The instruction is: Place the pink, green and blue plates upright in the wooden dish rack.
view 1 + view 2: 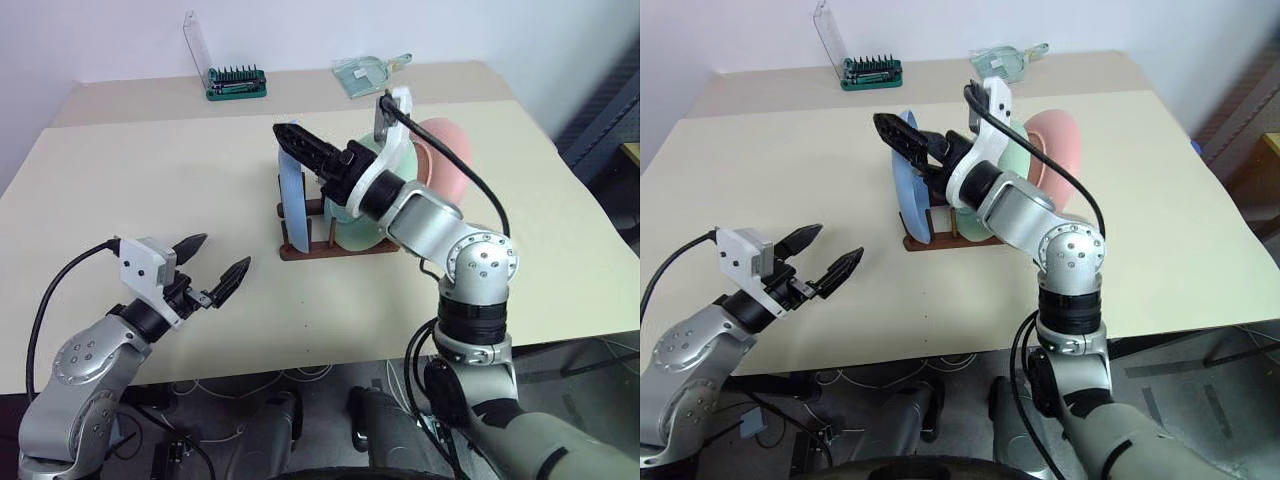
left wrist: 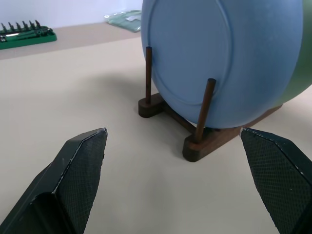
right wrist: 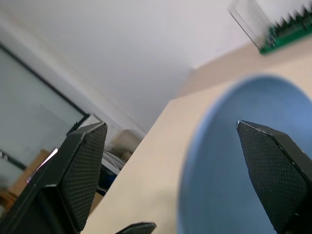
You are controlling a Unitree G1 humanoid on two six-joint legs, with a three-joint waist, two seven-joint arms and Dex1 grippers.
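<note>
Right gripper (image 1: 902, 140), fingers spread wide, partly hides the matte blue plate (image 1: 908, 205) upright in the dark wooden rack (image 2: 195, 144) at frame centre; left gripper (image 1: 217, 265) gapes empty.

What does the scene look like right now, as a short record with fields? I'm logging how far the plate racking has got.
rack: dark wooden rack mid-table
blue plate: upright in the rack, at its left end
green plate: upright behind the blue one
pink plate: upright at the right end
left gripper: jaws open, empty, hovering over the table short of the rack
right gripper: jaws open, empty, above the blue plate's rim
table rear: green tool case; clear packet
</note>
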